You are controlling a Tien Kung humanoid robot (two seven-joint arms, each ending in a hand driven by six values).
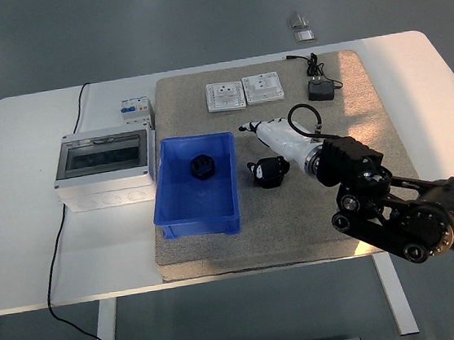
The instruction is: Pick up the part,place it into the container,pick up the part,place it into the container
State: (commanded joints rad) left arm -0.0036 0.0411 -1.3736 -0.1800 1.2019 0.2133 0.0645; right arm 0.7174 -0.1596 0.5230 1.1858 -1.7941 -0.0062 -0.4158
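A blue container [179,216] sits on the left part of the grey mat [370,129]. A black round part [202,166] lies inside it near the back. My right hand [256,149], white with dark finger segments, is over the mat just right of the container and clear of its rim. Its fingers point toward the far left and its dark thumb [268,171] hangs below the palm. It holds nothing. The left arm is out of view.
A grey electrical box [102,169] with a clear lid stands left of the container, with a circuit breaker [136,111] behind it. Two white socket plates [224,95] [264,88] and a black power adapter [320,89] lie at the mat's back.
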